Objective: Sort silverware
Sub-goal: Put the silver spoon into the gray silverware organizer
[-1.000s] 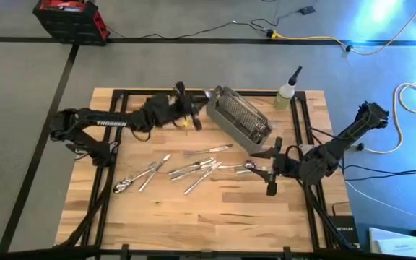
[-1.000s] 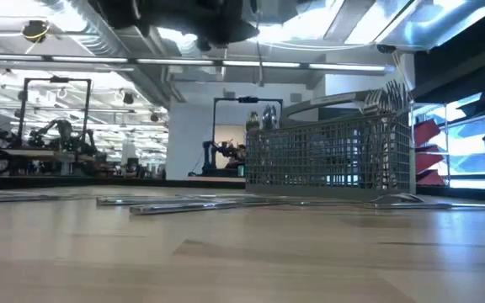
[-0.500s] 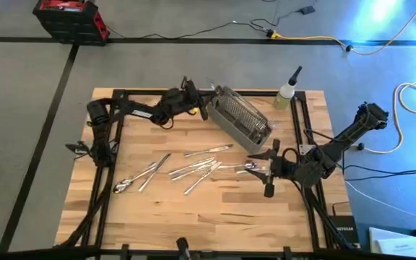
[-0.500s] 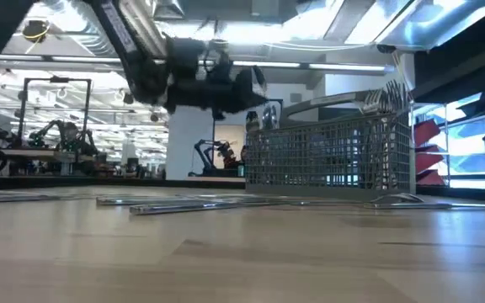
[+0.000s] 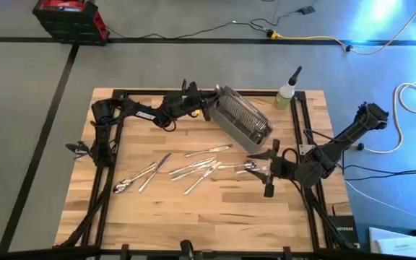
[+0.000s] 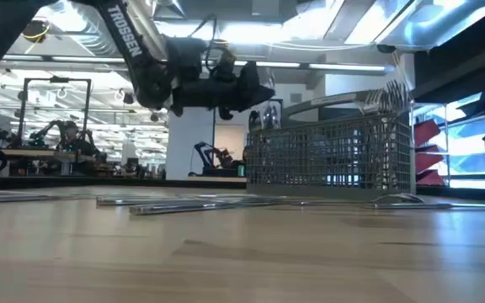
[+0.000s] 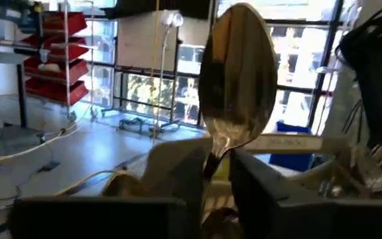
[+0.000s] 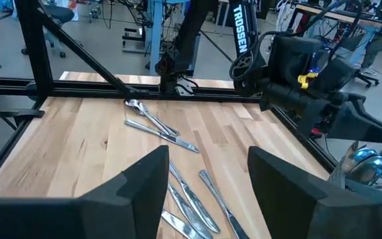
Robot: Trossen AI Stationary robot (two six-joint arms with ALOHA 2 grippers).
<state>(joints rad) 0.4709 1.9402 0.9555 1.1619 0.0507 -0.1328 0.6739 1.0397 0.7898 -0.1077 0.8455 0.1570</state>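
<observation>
My left gripper [image 5: 206, 103] hangs above the table beside the far left end of the grey mesh basket [image 5: 240, 119] and is shut on a shiny spoon [image 7: 237, 73]. The basket [image 6: 331, 156] stands on the table with forks and spoons [image 6: 386, 101] sticking up out of it. Several more pieces of silverware [image 5: 193, 167] lie flat on the wood in the middle of the table. My right gripper [image 5: 269, 170] stands open near the table's right side, at the right end of that scatter, with nothing between its fingers [image 8: 144, 186]. My left gripper pinches the spoon by its neck [image 7: 212, 158], just below the bowl, between its two fingers [image 7: 184, 179]. The bowl sticks out past the fingertips, and the rest of the handle is hidden behind the fingers. The spoon is lifted clear of the table and the basket.
A squeeze bottle [image 5: 287, 94] stands at the table's far right corner, beyond the basket. Bare wood [image 5: 193, 213] lies along the near edge. Black frame rails [image 5: 305, 130] run along the table's sides.
My left gripper has stayed with the spoon beside the basket's left end, coming down lower above the table. The arm is still bent.
</observation>
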